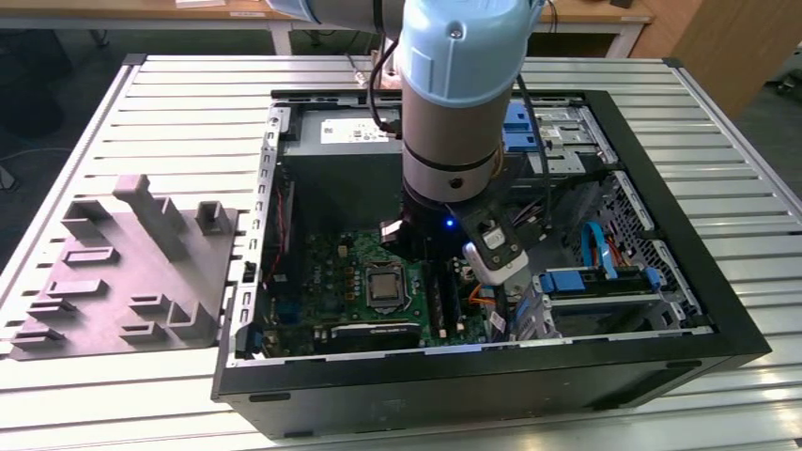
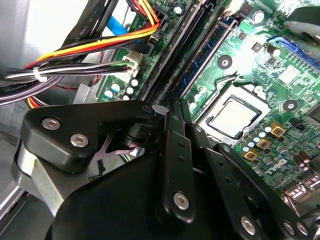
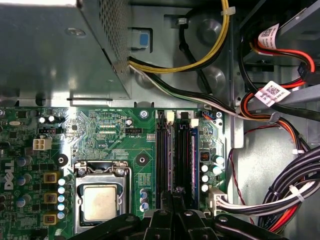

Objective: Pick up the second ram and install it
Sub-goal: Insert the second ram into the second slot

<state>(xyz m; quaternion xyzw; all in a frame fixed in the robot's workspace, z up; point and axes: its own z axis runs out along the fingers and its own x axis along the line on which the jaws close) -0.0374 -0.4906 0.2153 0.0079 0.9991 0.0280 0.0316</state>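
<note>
We keep the gripper [image 3: 172, 200], its fingers closed narrow on the second ram [image 3: 192, 160], squarely above the motherboard [image 3: 115, 130] slot and press evenly.

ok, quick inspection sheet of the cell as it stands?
surface: slatted metal table, open PC case lying on it.
job's things: ram, a bluish stick standing in a slot of the motherboard; whether it is fully seated cannot be told.
clutter: grey tray on the table, at the exterior view's left of the case.
grippers: gripper down inside the case, at the end of the slots.
cables: coloured bundles run along the board's edge beside the slots.
surroundings: wooden bench behind the table.
</note>
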